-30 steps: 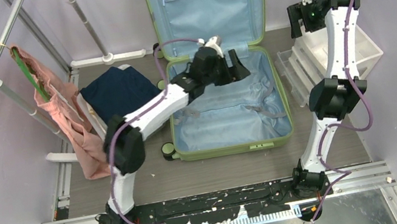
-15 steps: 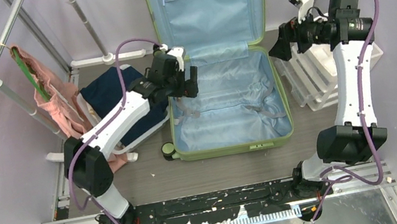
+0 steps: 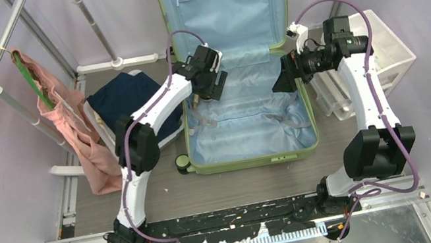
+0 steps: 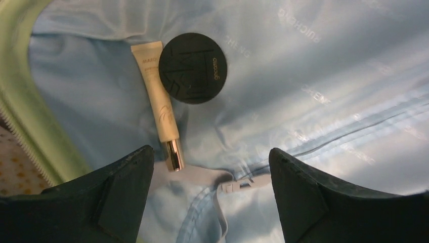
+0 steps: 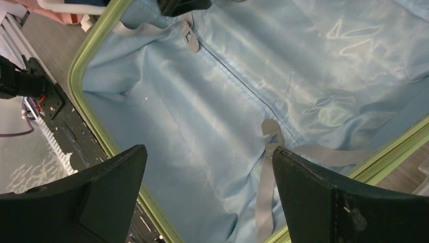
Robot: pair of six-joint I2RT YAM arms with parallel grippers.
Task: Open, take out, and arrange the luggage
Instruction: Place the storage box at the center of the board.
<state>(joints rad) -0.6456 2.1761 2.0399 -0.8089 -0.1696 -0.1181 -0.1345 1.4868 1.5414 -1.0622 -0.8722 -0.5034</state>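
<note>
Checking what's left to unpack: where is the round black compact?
Left wrist view, upper left of centre: the round black compact lies on the suitcase's blue lining, against a cream tube near the green rim.

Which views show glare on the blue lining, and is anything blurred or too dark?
Right wrist: white glare streaks on the lining; its near fingers are dark and soft. Left wrist: mild sheen only; the black compact and cream tube read clearly. Top external: even light, the luggage sharp.

Wide-spread claw (image 5: 208,149), luggage (image 5: 177,116) lining — loose straps (image 5: 261,198)
</note>
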